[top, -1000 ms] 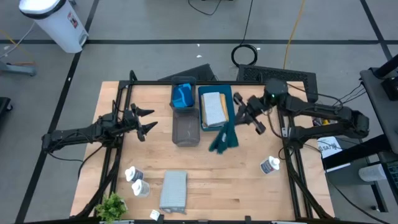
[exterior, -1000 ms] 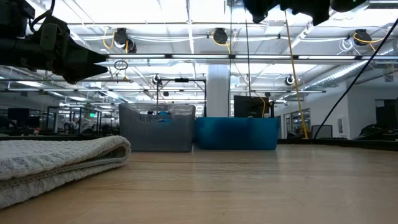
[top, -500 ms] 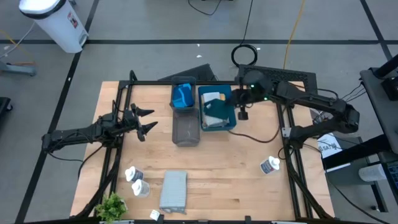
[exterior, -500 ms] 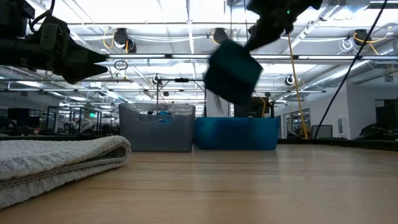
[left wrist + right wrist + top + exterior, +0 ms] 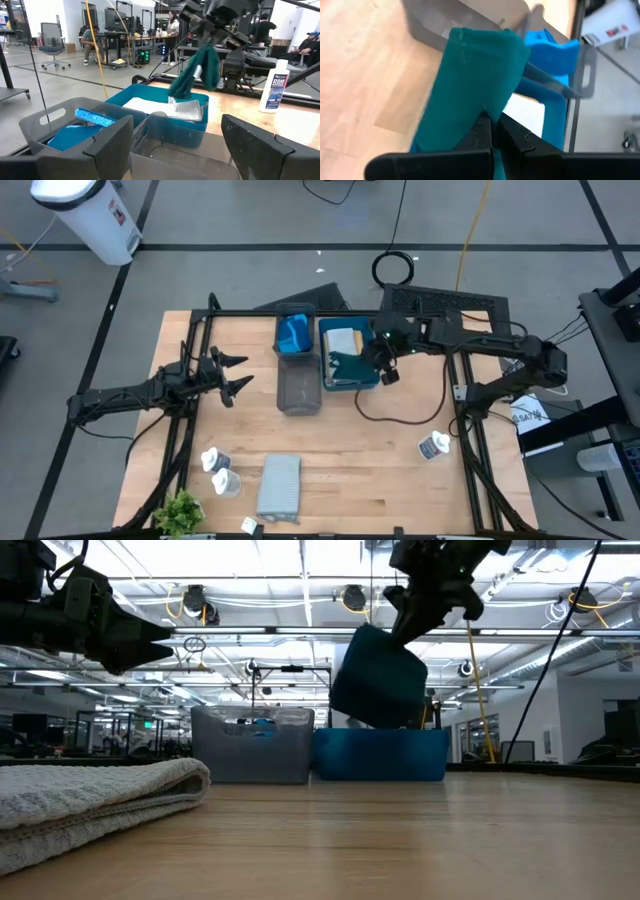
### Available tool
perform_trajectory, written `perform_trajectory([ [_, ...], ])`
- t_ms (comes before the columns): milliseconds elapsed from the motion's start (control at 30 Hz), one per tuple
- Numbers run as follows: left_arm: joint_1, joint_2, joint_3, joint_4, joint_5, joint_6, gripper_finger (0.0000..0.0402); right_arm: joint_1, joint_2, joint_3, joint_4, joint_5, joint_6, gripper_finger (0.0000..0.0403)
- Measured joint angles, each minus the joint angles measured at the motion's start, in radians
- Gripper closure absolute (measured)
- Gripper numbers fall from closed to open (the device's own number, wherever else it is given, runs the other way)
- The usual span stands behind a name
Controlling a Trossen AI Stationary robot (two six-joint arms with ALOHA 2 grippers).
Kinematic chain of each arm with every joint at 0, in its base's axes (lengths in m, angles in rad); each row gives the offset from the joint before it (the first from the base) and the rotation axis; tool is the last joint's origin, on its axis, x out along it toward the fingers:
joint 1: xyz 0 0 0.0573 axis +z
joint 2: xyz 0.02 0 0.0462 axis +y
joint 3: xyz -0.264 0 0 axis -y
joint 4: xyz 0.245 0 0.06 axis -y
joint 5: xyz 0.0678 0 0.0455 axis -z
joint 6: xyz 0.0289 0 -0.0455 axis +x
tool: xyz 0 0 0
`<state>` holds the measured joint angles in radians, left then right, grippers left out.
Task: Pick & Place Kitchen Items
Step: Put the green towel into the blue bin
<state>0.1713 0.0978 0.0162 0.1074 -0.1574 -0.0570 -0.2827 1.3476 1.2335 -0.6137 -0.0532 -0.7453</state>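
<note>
While gripped, teal cloth (image 5: 379,677) hanging lengthwise.

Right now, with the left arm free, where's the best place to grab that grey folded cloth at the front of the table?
Probably from straight above, pinching the grey folded cloth across its narrow width near one short end. It lies flat and thick, as the low view shows, so a folded edge can be nipped. The left pincer is open.

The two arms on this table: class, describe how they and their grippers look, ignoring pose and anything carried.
Both arms are dark, almost black, built of slim jointed segments. The left gripper ends in two pointed, wedge-shaped black fingers. The right gripper is equally dark, with flat black fingers seen close up; a thin black cable loops from it over the wooden table.
</note>
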Motion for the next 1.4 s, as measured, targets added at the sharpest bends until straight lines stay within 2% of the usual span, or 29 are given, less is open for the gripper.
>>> perform_trajectory([
  [567,0.0,0.0,0.0,0.0,0.0,0.0,0.0094,0.294,-0.016,0.0,-0.126,-0.001,0.09,0.0403],
  [700,0.0,0.0,0.0,0.0,0.0,0.0,0.0094,0.305,-0.015,0.0,-0.14,0.0,0.094,0.0403],
  [967,0.0,0.0,0.0,0.0,0.0,0.0,0.0094,0.256,0.01,0.0,-0.151,-0.012,0.132,0.0403],
  [1100,0.0,0.0,0.0,0.0,0.0,0.0,0.0094,0.305,0.01,0.0,-0.177,-0.106,0.131,0.0403],
  [1400,0.0,0.0,0.0,0.0,0.0,0.0,0.0094,0.385,0.005,-0.001,-0.163,-0.155,0.132,0.0403],
])
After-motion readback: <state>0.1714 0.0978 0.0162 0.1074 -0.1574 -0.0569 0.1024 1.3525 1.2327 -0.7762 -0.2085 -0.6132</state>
